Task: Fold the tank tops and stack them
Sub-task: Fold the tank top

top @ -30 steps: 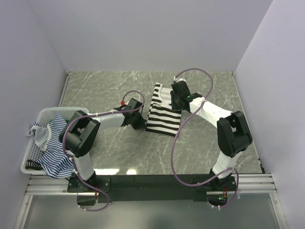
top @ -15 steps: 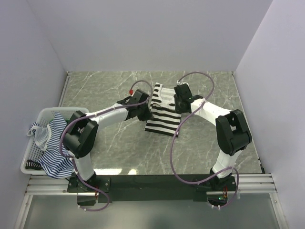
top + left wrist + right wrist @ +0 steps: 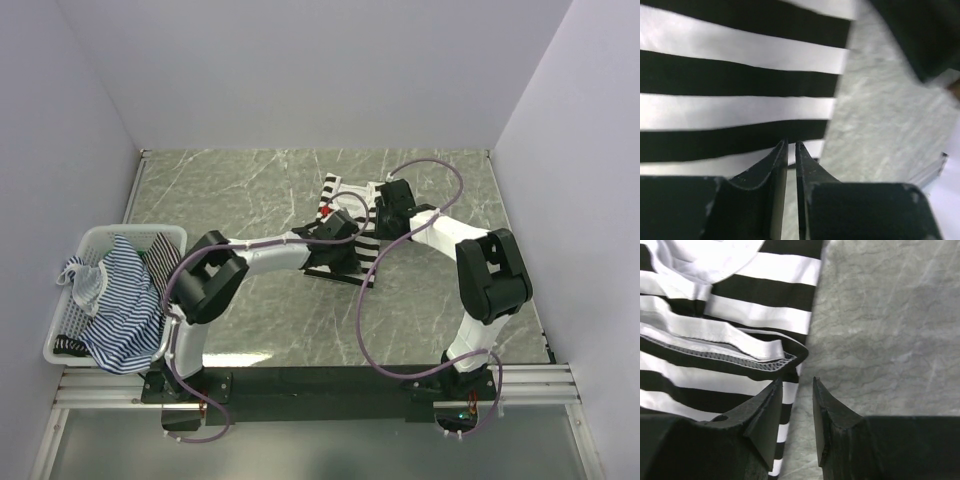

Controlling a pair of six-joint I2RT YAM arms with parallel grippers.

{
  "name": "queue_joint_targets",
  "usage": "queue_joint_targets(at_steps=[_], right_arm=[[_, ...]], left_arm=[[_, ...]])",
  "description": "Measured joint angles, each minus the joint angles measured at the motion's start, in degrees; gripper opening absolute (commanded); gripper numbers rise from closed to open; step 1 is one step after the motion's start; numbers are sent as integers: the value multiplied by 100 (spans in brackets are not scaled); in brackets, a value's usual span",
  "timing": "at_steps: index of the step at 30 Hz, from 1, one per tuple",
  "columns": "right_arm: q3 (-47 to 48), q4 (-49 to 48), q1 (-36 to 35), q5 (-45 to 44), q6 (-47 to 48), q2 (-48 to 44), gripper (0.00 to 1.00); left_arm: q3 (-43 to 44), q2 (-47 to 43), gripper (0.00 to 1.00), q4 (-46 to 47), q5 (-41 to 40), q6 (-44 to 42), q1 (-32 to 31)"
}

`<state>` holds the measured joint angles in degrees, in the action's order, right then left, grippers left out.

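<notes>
The black-and-white top (image 3: 337, 192) lies flat on the table (image 3: 230, 190), part-folded. Its long axis runs from the far side toward the arms and its stripes run across that line. Both grippers work its right edge, and the coming move appears to turn on that edge. The left gripper (image 3: 791, 146) has its fingers drawn to a thin slit with no cloth seen between them. Its tips sit low at the border of the top, with striped cloth ahead and to one side and bare table to the other. The right gripper (image 3: 796, 385) stands clearly parted and holds nothing. One finger overlaps the top's edge just below a doubled-over flap with a stitched hem, and the other is over bare table beside the top. That leaves the edge running roughly between its fingers, and the flap just ahead. The left arm stretches long and low across the top from its left, and its wrist hides the middle of the cloth in the overhead view. The right arm is bent in from the top's right. The right gripper seems better placed to pinch the edge or flap. Well left of the top, blue-striped tops (image 3: 120, 310) are heaped in a basket (image 3: 140, 231), not yet folded.
</notes>
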<state>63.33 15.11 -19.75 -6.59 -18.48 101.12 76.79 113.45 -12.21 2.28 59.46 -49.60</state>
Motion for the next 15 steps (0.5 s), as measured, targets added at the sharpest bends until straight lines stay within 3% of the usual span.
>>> queue_joint_targets(at_steps=[15], right_arm=[[28, -223, 4, 455, -39, 223, 28]], left_arm=[[0, 356, 12, 22, -83, 518, -9]])
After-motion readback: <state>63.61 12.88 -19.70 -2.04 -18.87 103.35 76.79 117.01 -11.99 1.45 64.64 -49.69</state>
